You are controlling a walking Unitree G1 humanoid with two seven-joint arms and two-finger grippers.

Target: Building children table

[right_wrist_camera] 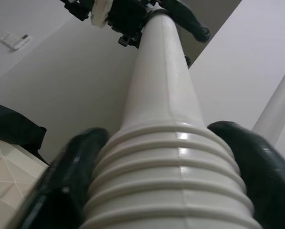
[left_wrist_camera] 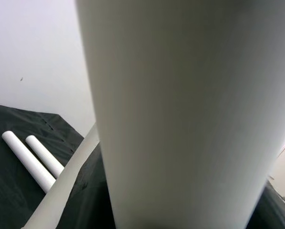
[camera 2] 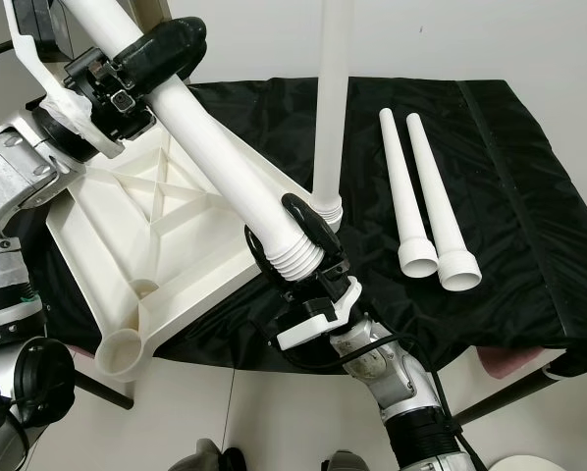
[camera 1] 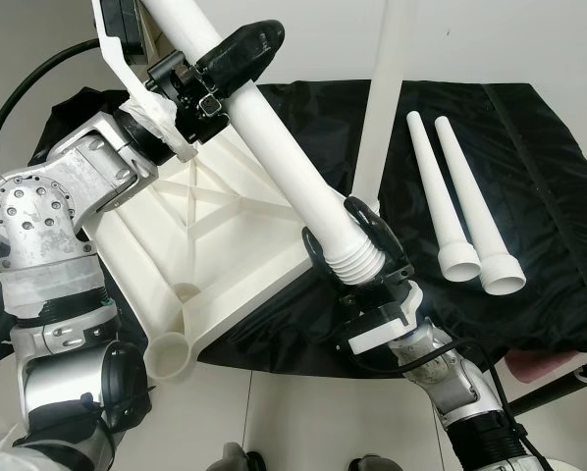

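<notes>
A long white tapered plastic table leg (camera 1: pixel 274 147) is held up in the air, slanting across the scene, by both grippers. The right gripper (camera 1: pixel 357 250) is clenched on its ribbed, threaded wide end, one black finger on either side of the ridges, above the right corner of the white plastic tabletop (camera 1: pixel 225 245). The left gripper (camera 1: pixel 220 74) grasps the same leg further up, toward its narrow end, its black fingers (camera 1: pixel 244 49) wrapped over the shaft.

The tabletop lies upside down on a black cloth (camera 1: pixel 549 196) covering the work surface, its ribbed underside facing up. A round open socket (camera 1: pixel 169 354) sits at the tabletop's corner nearest the robot's left side, overhanging the cloth's near edge. A 2nd white leg (camera 1: pixel 384 98) stands upright in the tabletop's corner toward the middle of the cloth.

2 more loose white tapered legs (camera 1: pixel 465 206) lie side by side on the cloth toward its right side, touching or nearly so, wide open ends pointing at the near edge.
</notes>
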